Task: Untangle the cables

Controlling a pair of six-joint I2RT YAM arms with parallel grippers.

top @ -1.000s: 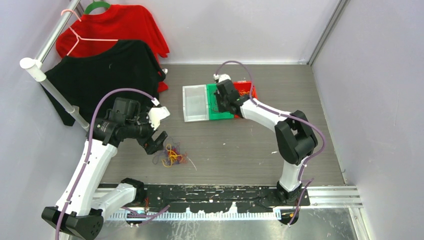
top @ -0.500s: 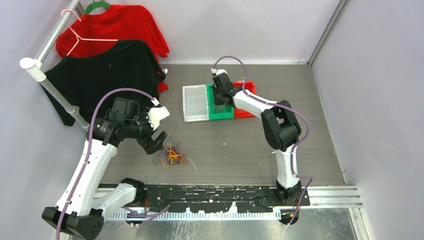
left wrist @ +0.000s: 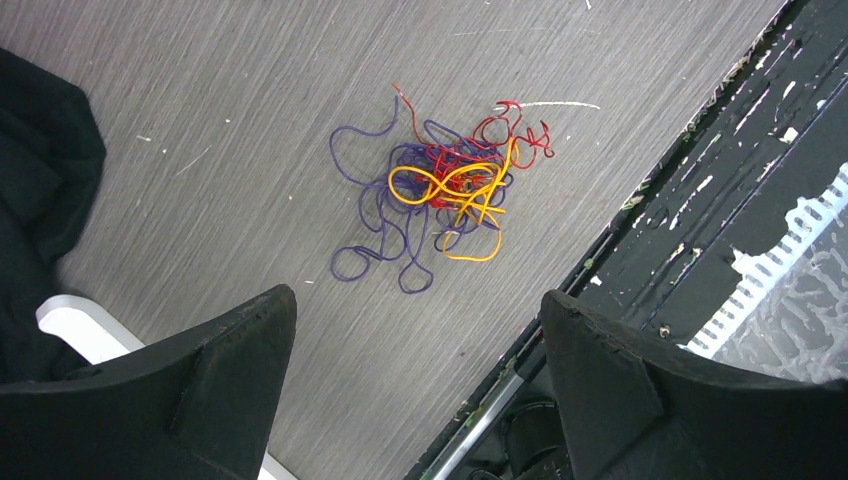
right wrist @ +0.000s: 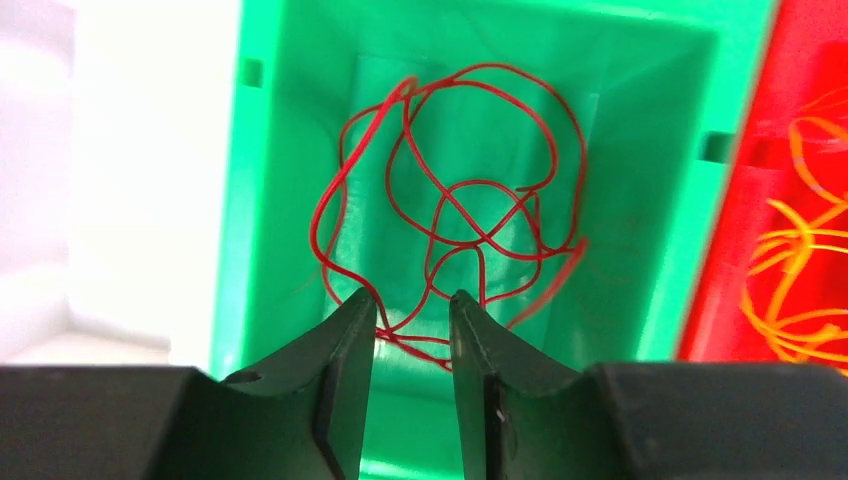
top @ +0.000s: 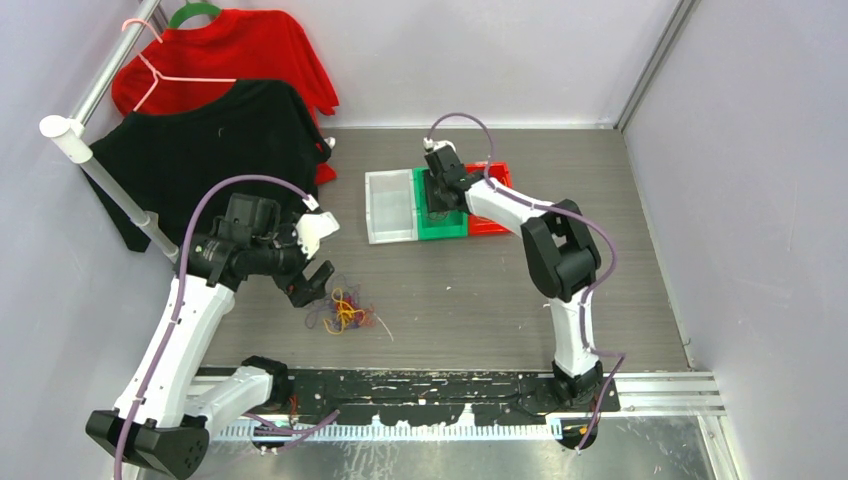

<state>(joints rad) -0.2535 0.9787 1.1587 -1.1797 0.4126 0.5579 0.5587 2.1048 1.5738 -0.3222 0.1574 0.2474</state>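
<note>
red cables lie in green bin under right gripper, slightly parted; left gripper gapes wide

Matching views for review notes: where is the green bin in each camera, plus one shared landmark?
Top external: green bin far mid-table, between white bin and red bin.
Left wrist: not in it.
Right wrist: green bin fills the centre, red cable looped inside.
Shared landmark: the red bin on its right in both.
</note>
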